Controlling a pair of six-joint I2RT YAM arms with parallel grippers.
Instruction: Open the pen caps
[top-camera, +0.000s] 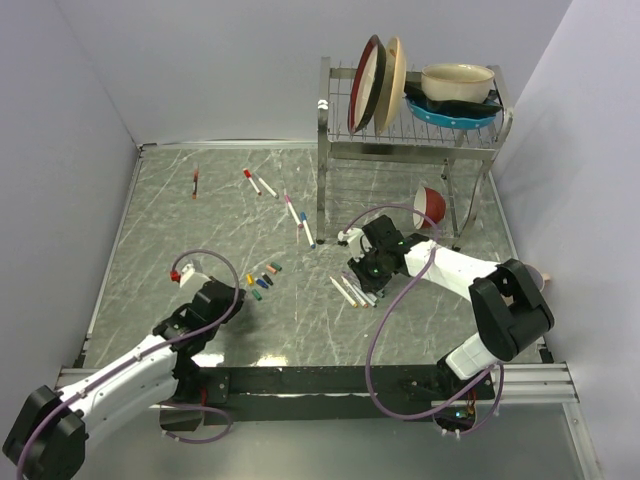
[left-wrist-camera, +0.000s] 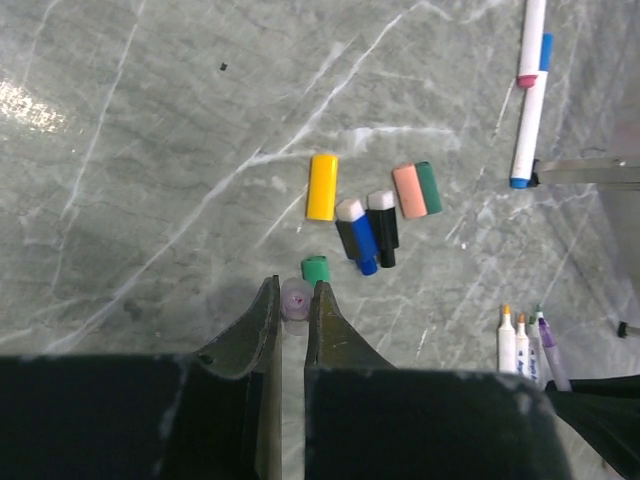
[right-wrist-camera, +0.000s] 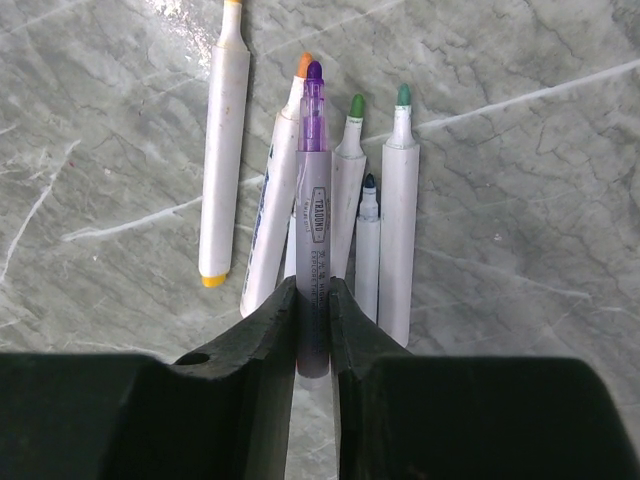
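Found left gripper (left-wrist-camera: 295, 302) closed to a sliver, empty, near a lilac cap (left-wrist-camera: 294, 296) beside loose caps (left-wrist-camera: 322, 186) on the tabletop (left-wrist-camera: 150, 150), right gripper (right-wrist-camera: 313, 292) clamped on a purple pen (right-wrist-camera: 314, 180); judged caps light, stiff, slick, best pinched squarely across the middle.

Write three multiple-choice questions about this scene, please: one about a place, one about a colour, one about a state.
1. Where is the lilac cap?
A. on the dish rack
B. just beyond the left gripper's fingertips
C. in a bowl

2. What colour is the pen in the right gripper?
A. purple
B. yellow
C. red

3. How are the white pens below it?
A. capped
B. standing upright
C. uncapped, lying flat

Answers:
1 B: the left wrist view shows it just beyond the fingertips.
2 A: its barrel and tip are purple.
3 C: their coloured tips are bare.
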